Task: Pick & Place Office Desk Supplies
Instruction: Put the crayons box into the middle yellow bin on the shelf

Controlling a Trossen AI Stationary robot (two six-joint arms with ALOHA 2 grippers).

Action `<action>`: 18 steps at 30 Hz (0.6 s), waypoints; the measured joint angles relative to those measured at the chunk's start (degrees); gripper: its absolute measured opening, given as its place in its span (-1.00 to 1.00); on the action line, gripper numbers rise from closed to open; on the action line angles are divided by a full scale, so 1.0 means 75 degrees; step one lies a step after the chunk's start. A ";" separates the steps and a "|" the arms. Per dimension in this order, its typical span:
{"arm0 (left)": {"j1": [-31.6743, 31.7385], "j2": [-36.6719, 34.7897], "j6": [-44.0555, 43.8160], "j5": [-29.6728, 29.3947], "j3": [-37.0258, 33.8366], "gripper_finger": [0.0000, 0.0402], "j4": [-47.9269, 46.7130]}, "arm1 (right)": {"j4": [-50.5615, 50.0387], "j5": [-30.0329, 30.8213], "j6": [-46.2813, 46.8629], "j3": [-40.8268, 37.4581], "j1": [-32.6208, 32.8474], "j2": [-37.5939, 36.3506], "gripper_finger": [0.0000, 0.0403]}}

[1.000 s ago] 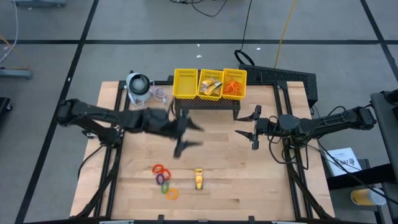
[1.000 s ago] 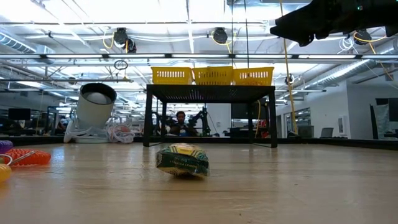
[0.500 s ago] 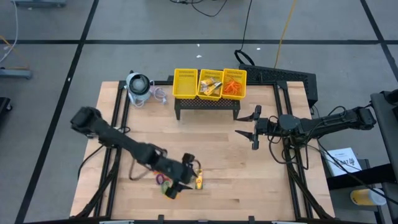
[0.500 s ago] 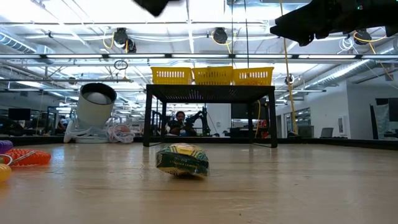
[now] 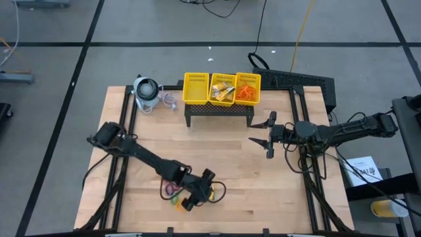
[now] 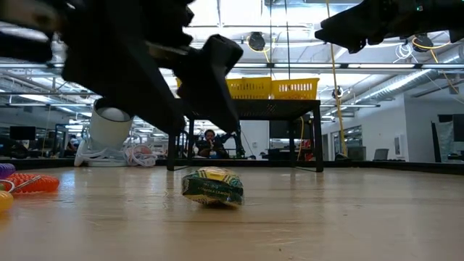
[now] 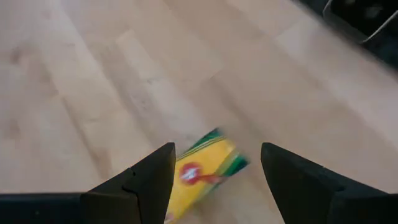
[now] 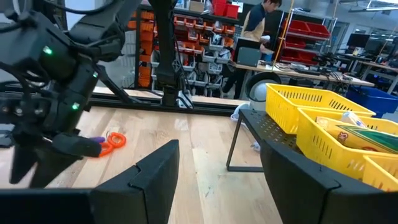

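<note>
One yellow packet (image 5: pixel 210 191) lies flat on the wooden tabletop (image 5: pixel 276 191), just beside the coloured rings (image 5: pixel 172 192) and well apart from the yellow basket (image 5: pixel 222 89). The left gripper (image 5: pixel 199 191) hangs over the packet, jaws wide around it. It looks light and crinkly; I would pinch its long sides. The right gripper (image 5: pixel 266 134) waits open near the basket. Behind is a bright workshop.

Pale matt wood table (image 5: pixel 263 191), glossy yellow packet (image 7: pixel 202 174), yellow mesh basket (image 5: pixel 196 89).
</note>
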 joint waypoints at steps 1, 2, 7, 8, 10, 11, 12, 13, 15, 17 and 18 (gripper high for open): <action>0.0035 0.0000 0.0156 -0.0174 0.0000 0.22 -0.0044 | 0.0006 0.0000 0.0000 0.0000 0.0000 0.0000 0.07; 0.0074 0.0000 0.0299 -0.0381 0.0000 0.22 -0.0059 | 0.0019 0.0000 0.0000 0.0000 0.0000 0.0000 0.07; 0.0194 0.0000 0.1205 -0.1140 0.0000 0.22 -0.0291 | 0.0020 0.0000 0.0003 0.0000 0.0000 0.0000 0.07; 0.0220 0.0000 0.1384 -0.1172 0.0000 0.22 -0.0363 | 0.0018 0.0001 0.0003 0.0000 0.0000 0.0000 0.07; 0.0263 0.0000 0.1621 -0.1165 0.0000 0.22 -0.0476 | 0.0019 0.0000 0.0003 0.0000 0.0000 0.0000 0.07; 0.0276 0.0000 0.1642 -0.1159 0.0000 0.22 -0.0519 | 0.0017 0.0000 0.0003 0.0000 0.0000 0.0000 0.07; 0.0273 0.0000 0.1642 -0.1160 0.0000 0.22 -0.0558 | 0.0017 0.0000 0.0003 0.0000 0.0000 0.0000 0.07; 0.0273 0.0000 0.1648 -0.1151 0.0000 0.22 -0.0587 | 0.0017 0.0001 0.0003 0.0000 0.0000 0.0000 0.07; 0.0273 0.0000 0.1797 -0.1055 0.0000 0.22 -0.0602 | 0.0012 0.0000 0.0003 0.0000 0.0000 0.0000 0.07; 0.0273 0.0000 0.1975 -0.0939 0.0000 0.22 -0.0692 | 0.0006 0.0003 0.0003 0.0000 0.0000 0.0000 0.07; 0.0273 0.0001 0.2087 -0.0887 0.0000 0.22 -0.0751 | 0.0005 0.0000 0.0003 0.0000 0.0000 -0.0001 0.07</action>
